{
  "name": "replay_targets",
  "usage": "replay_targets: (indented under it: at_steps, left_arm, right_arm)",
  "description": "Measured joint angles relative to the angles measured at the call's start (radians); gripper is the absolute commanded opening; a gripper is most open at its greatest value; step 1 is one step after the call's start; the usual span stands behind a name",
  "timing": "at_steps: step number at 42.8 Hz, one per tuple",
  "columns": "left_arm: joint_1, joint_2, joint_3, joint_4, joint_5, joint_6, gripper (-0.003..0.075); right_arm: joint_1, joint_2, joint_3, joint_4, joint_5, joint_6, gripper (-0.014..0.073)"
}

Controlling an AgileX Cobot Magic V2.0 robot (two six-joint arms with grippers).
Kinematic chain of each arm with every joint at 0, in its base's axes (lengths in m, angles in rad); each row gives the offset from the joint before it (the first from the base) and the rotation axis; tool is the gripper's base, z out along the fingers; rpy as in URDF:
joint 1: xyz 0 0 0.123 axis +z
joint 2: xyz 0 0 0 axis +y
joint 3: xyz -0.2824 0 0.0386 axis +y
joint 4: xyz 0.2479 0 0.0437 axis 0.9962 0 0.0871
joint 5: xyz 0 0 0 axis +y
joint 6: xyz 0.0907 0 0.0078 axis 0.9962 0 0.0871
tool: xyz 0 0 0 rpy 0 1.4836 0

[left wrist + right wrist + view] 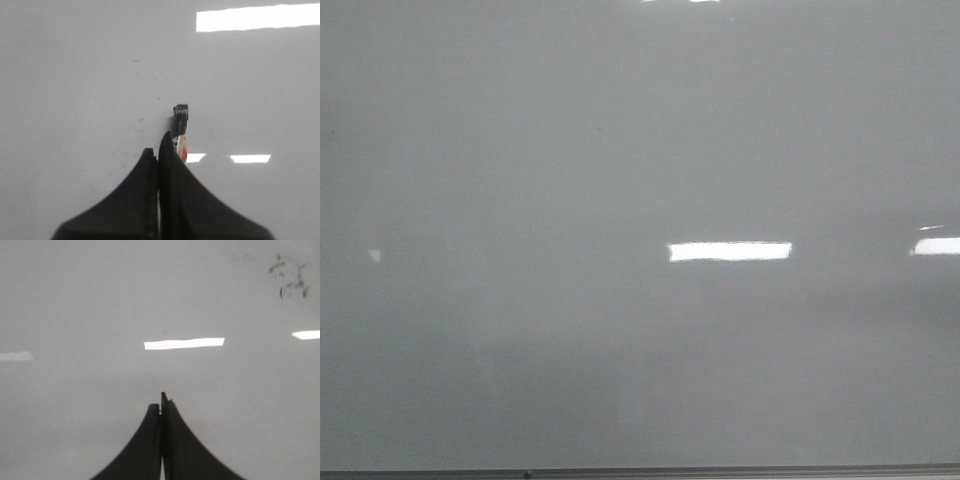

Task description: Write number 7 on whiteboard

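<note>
Left end effector (159, 150) is clamped on a black marker (180, 122), its long axis pointing ahead toward the blank whiteboard (570, 150) facing the robot; right end effector (161, 402) is pressed together, empty. No number 7 is drawn yet.

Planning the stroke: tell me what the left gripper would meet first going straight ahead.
Probably the whiteboard: the marker held in the left gripper points at its surface, nothing between. Depth is unclear.
</note>
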Motion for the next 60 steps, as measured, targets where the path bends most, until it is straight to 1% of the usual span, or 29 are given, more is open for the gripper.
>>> replay_targets:
  at_steps: [6,10,18,25,26,29,32,35,36,37,38,40,43,52,56,60]
  left_arm:
    - [0.0,0.021,-0.139,0.005,0.091,-0.002,-0.0021]
    - [0.0,0.093,-0.206,0.028,0.153,-0.002,-0.0021]
    - [0.0,0.27,-0.262,0.041,0.21,-0.002,-0.002]
    - [0.0,0.345,-0.267,0.042,0.217,-0.002,-0.001]
    - [0.0,0.347,-0.267,0.042,0.217,-0.002,0.0004]
    - [0.0,0.35,-0.267,0.042,0.217,-0.002,0.0103]
    - [0.0,0.35,-0.269,0.043,0.217,-0.002,0.0253]
    - [0.0,0.35,-0.269,0.043,0.217,-0.002,0.0432]
    - [0.0,0.35,-0.269,0.043,0.217,-0.002,0.0503]
    - [0.0,0.352,-0.269,0.043,0.217,-0.002,0.0549]
    - [0.0,0.352,-0.269,0.043,0.217,-0.002,0.0587]
    - [0.0,0.352,-0.269,0.043,0.217,-0.002,0.0645]
    - [0.0,0.354,-0.269,0.043,0.211,-0.002,0.0662]
    - [0.0,0.367,-0.273,0.038,0.175,-0.002,0.065]
    - [0.0,0.437,-0.304,0.05,0.206,-0.002,0.065]
    - [0.0,0.571,-0.353,0.079,0.243,-0.002,0.0648]
  right_arm:
    - [0.0,0.02,-0.148,0.0,0.119,0.0,-0.0059]
    - [0.0,0.084,-0.213,0.0,0.168,0.0,-0.0059]
    - [0.0,0.192,-0.243,0.0,0.154,0.0,-0.0059]
    - [0.0,0.208,-0.243,0.0,0.143,0.0,-0.0044]
    - [0.0,0.208,-0.243,0.0,0.143,0.0,-0.003]
    - [0.0,0.208,-0.243,0.0,0.143,0.0,0.0051]
    - [0.0,0.208,-0.243,0.0,0.143,0.0,0.0202]
    - [0.0,0.208,-0.243,0.0,0.143,0.0,0.0361]
    - [0.0,0.208,-0.243,0.0,0.143,0.0,0.0426]
    - [0.0,0.208,-0.243,0.0,0.143,0.0,0.0456]
    - [0.0,0.208,-0.243,0.0,0.143,0.0,0.0507]
    - [0.0,0.208,-0.243,0.0,0.143,0.0,0.0564]
    - [0.0,0.208,-0.243,0.0,0.143,0.0,0.0606]
    - [0.0,0.208,-0.243,0.0,0.143,0.0,0.0601]
    - [0.0,0.208,-0.243,0.0,0.143,0.0,0.0601]
    - [0.0,0.208,-0.243,0.0,0.143,0.0,0.0601]
